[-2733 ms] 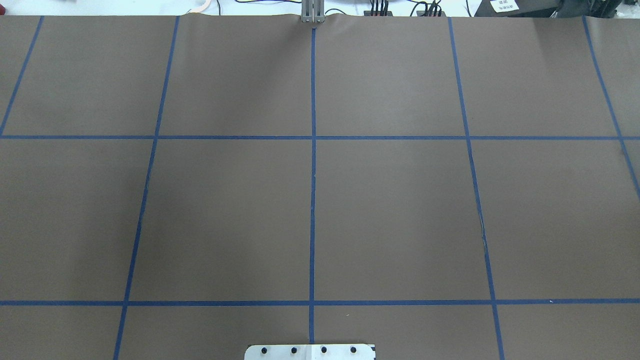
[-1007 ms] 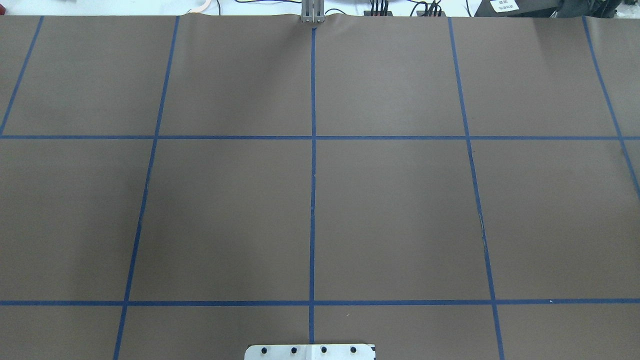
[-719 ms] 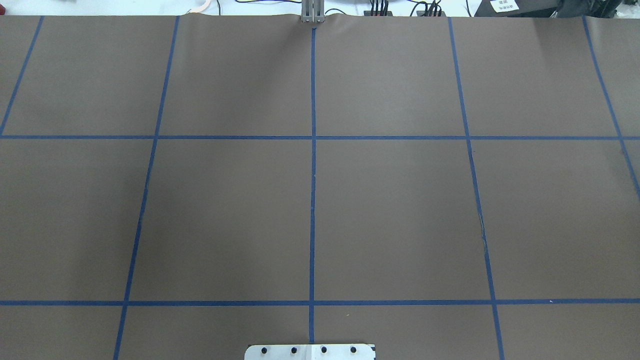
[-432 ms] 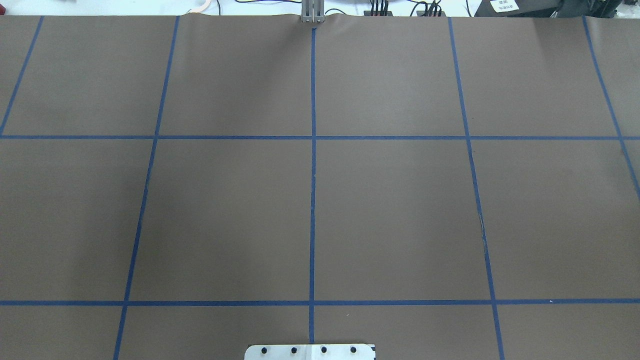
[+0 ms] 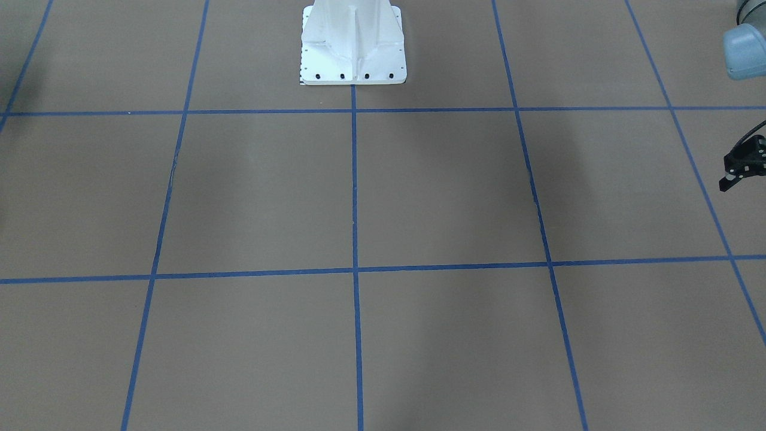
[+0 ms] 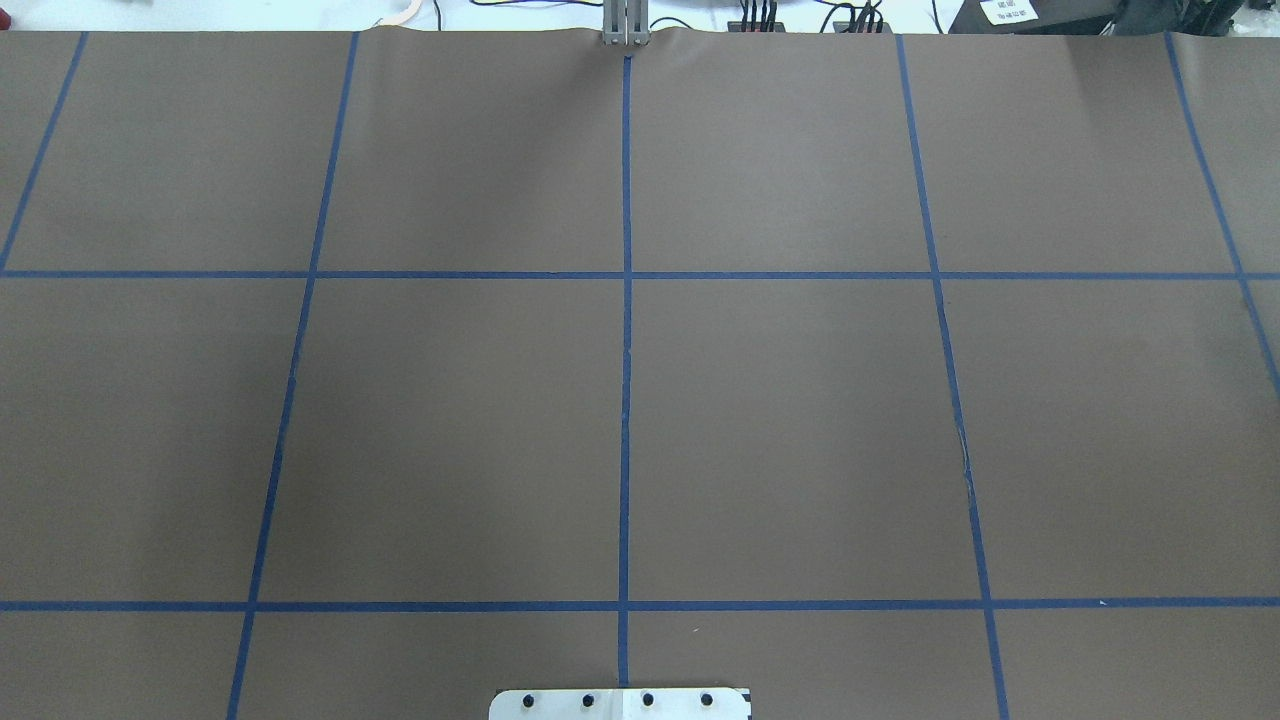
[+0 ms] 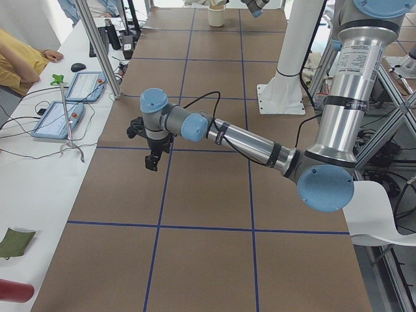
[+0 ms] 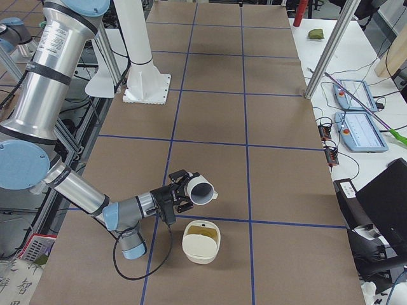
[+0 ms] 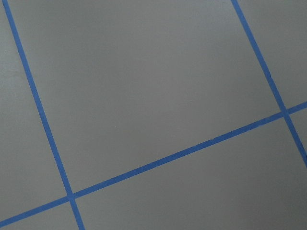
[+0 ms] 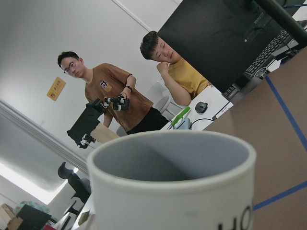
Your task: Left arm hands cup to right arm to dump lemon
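Note:
In the exterior right view the near right arm's gripper (image 8: 181,194) holds the white cup (image 8: 201,188) in the air, tipped on its side with its mouth toward the camera. A cream bowl (image 8: 202,249) stands on the table just below it, with something yellowish inside. In the right wrist view the cup (image 10: 172,191) fills the bottom; its grey inside looks empty and the black letters "HO" show. The left arm's gripper (image 7: 152,161) hangs fingers down over bare table, far from the cup. It also shows at the front-facing view's right edge (image 5: 741,167); I cannot tell if it is open.
The white robot pedestal (image 5: 353,48) stands at the table's robot side. Brown table paper with a blue tape grid (image 6: 626,400) fills the overhead view. Teach pendants (image 8: 359,127) lie on the side bench. Two people (image 10: 120,96) show beyond the table.

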`<state>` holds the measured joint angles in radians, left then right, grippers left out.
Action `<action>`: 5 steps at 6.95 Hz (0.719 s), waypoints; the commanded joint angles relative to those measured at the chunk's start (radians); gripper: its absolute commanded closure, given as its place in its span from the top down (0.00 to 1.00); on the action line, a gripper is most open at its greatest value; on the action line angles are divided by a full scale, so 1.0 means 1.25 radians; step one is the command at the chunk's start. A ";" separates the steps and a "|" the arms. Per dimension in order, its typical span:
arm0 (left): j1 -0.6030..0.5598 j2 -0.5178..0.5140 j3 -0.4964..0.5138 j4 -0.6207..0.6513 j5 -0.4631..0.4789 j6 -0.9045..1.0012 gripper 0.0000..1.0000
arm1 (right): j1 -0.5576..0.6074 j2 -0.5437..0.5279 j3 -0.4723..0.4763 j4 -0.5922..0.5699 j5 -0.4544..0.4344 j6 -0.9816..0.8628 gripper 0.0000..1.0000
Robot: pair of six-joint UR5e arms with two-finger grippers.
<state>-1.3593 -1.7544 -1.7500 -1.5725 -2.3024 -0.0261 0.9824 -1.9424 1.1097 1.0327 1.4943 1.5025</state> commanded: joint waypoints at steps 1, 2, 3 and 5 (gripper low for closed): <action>-0.001 0.001 0.002 -0.001 0.001 0.001 1.00 | 0.081 -0.027 0.053 -0.136 0.138 -0.224 0.00; -0.001 0.001 0.002 -0.001 0.000 0.001 1.00 | 0.131 -0.025 0.086 -0.198 0.205 -0.345 0.00; 0.000 0.001 0.002 -0.001 0.001 0.001 1.00 | 0.213 -0.015 0.121 -0.267 0.306 -0.433 0.00; 0.000 0.000 0.002 -0.001 0.000 0.000 1.00 | 0.384 0.039 0.253 -0.508 0.546 -0.590 0.00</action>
<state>-1.3600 -1.7536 -1.7465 -1.5739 -2.3015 -0.0256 1.3371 -1.9342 1.3298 0.5820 1.9976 0.8996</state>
